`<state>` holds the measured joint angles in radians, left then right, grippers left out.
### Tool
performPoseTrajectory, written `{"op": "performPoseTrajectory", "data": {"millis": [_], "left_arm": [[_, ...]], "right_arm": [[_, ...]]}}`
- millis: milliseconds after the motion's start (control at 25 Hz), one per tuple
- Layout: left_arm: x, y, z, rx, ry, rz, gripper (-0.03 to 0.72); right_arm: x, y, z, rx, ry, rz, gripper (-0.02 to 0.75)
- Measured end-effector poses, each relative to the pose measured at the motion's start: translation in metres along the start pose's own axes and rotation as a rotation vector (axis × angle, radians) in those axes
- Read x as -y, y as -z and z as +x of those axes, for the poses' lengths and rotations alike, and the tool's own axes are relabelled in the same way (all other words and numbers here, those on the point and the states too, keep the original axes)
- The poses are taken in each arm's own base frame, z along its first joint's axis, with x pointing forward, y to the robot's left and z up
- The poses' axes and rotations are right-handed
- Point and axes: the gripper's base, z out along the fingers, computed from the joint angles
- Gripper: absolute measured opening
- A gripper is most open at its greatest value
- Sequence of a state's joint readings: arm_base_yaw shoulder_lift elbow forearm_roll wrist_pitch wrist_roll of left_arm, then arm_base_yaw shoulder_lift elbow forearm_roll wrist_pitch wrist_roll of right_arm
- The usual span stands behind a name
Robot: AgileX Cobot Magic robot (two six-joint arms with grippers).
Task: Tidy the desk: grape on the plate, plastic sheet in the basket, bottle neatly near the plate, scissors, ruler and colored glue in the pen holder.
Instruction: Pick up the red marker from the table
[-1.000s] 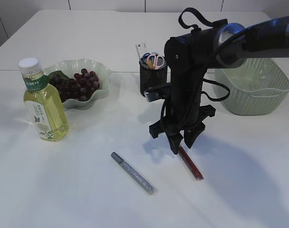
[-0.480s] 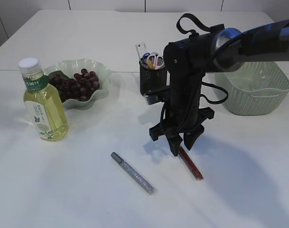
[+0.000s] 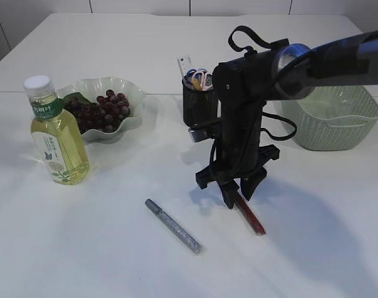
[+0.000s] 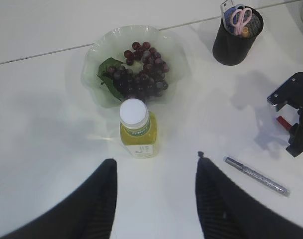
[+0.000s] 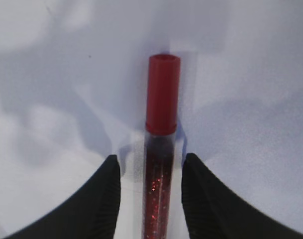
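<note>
The red glue (image 3: 250, 214) lay flat on the table (image 3: 313, 248), at about 5 o'clock from the cup (image 3: 198, 99); it looked like a thin, hard, light stick, smooth and round, so I think it could roll or slip; the best place to grab it seemed to be the clear middle part, not the red cap; the right gripper (image 3: 238, 189) pointed down over its top end, and in the right wrist view its fingers (image 5: 104, 199) were spread, one on each side of the red glue (image 5: 160, 164), just beside it but not pinching it yet; the silver glue (image 3: 172, 226) lay well apart, at about 7 o'clock from the cup; the left gripper (image 4: 156, 199) hung high with its fingers spread and nothing between them; the cup already had the scissors (image 3: 204, 77) and the ruler (image 3: 184, 64) in it; the plate (image 3: 128, 121) had the grapes (image 3: 102, 112) on it; the bottle (image 3: 56, 133) stood up at 8 o'clock from the plate, just beside it; I could not see inside the basket (image 3: 337, 121).
</note>
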<state>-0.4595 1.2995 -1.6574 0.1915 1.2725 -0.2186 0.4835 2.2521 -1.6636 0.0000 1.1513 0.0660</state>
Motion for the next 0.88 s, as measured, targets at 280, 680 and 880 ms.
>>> {"op": "performPoseTrajectory", "data": {"millis": [280,680,880], "left_arm": [[0.0,0.0,0.0,0.0,0.0,0.0,0.371],[0.0,0.0,0.0,0.0,0.0,0.0,0.371],[0.0,0.0,0.0,0.0,0.0,0.0,0.371]], "right_arm": [[0.0,-0.0036,-0.0003,-0.008,0.0,0.001,0.313],[0.0,-0.0044,-0.0007,-0.006,0.0,0.0,0.269],[-0.0001,-0.0044,-0.0008,-0.005,0.0,0.0,0.197]]}}
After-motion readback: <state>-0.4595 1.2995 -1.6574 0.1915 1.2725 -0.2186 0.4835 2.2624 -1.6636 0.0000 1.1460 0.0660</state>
